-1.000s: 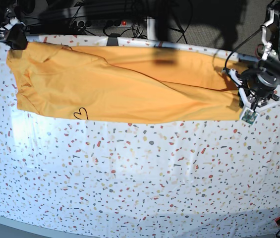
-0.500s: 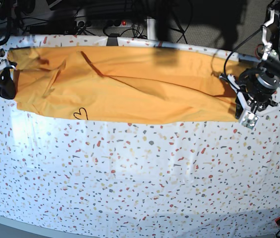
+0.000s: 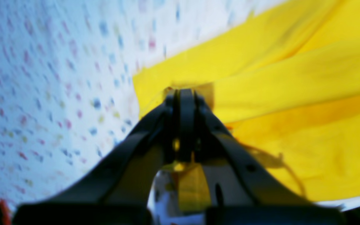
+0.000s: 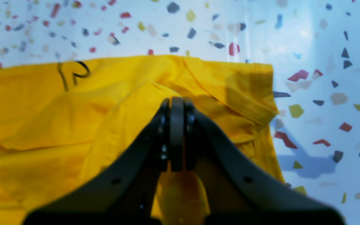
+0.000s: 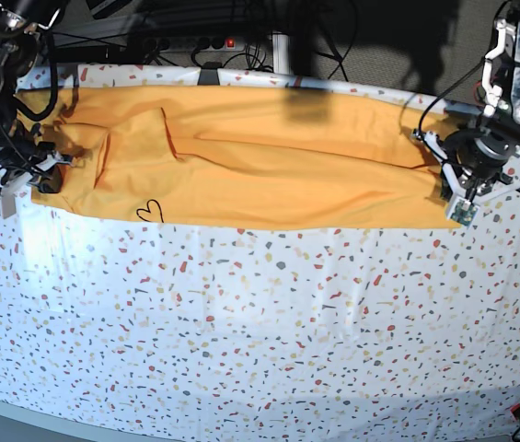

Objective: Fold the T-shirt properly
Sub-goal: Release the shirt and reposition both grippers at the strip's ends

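Holding both ends: left gripper [image 3: 184, 93] has its jaws pinched together on the T-shirt [image 5: 269, 157] cloth at the base view's right end; right gripper [image 4: 177, 104] likewise clamped on fabric at the opposite end, near a hemmed corner. Yellow cloth shows between the fingers in both wrist views, so both grips look real, not empty.

Shirt position: stretched as a long band across the far side of the table [image 5: 269, 331], along the back edge. Heart outline [image 5: 150, 211] sits on the near edge, toward the right gripper's end; part of it also shows in the right wrist view.

Progress, my read: early-to-mid. Shirt looks folded lengthwise into a strip, layers overlapping, with diagonal creases through the middle and some bunching by the right gripper. Not flat. No crosswise fold visible, so the strip is nowhere near a compact rectangle. Left to do: tension out the wrinkles, then bring the ends in or over.

Edges and room:
- Far edge of the shirt runs right at the table's back rim; cables and a power strip [image 5: 195, 43] just beyond. No room to push away.
- Near side is wide open, whole speckled surface free toward the camera. That's the direction to fold or drag.
- Both grippers are close to the table's side edges, so little slack to pull outward further.
- Left wrist view is blurred; exact bite depth there unclear.
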You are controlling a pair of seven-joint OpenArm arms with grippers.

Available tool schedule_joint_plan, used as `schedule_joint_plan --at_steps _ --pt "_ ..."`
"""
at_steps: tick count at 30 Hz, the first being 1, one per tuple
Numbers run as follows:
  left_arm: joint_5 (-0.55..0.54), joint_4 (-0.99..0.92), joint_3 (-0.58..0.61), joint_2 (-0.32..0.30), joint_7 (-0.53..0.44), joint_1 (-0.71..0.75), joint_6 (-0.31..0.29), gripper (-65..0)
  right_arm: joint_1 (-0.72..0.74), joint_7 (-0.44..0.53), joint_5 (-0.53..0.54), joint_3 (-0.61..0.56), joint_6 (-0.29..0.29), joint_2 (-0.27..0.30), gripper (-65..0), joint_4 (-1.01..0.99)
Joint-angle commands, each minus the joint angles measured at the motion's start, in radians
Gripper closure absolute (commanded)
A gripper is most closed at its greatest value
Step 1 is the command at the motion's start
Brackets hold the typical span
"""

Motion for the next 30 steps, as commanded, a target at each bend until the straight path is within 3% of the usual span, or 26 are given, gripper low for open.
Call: schedule_joint_plan --at_steps 1,4,7,10,20,21,24,26,28,30 --pt "0.003 -0.011 -0.006 -0.014 -0.039 -0.011 0.009 0.0 0.012 0.033 -0.005 0.006 0.001 0.019 0.0 0.015" --pt "0.004 -0.067 -0.006 -0.014 -0.054 -0.011 0.009 0.0 0.012 0.053 -0.090 0.007 0.001 0.032 0.0 0.015" --pt "0.065 -0.082 -0.006 -0.014 -0.054 -0.011 0.010 0.0 0.012 0.065 -0.168 0.006 -0.063 0.056 0.0 0.015" --pt "0.097 -0.081 -0.006 -0.014 -0.064 -0.012 0.023 0.0 0.012 0.071 -0.201 0.006 -0.088 0.085 0.0 0.015" --pt "0.092 -0.081 -0.006 -0.011 -0.070 -0.011 0.039 0.0 0.012 0.068 -0.121 0.006 -0.092 0.096 0.0 0.015" --pt "0.092 -0.081 -0.006 -0.011 -0.070 -0.011 0.039 -3.9 0.012 0.068 -0.108 0.006 -0.092 0.097 0.0 0.015" --pt "0.093 -0.081 -0.006 -0.011 -0.077 -0.011 0.041 -26.6 0.012 0.072 -0.083 0.006 -0.092 0.097 -20.4 0.015" --pt "0.097 -0.081 -0.006 -0.011 -0.100 -0.011 0.098 -36.2 0.012 0.090 -0.084 0.006 -0.092 0.098 -28.8 0.015" --pt "0.101 -0.081 -0.006 -0.011 -0.106 -0.016 0.170 -39.0 0.012 0.104 -0.084 0.006 -0.092 0.098 -30.2 0.015" --pt "0.154 -0.081 -0.006 -0.011 -0.097 -0.024 0.206 -39.1 0.015 0.121 -0.074 0.006 -0.092 0.098 -30.2 0.015"
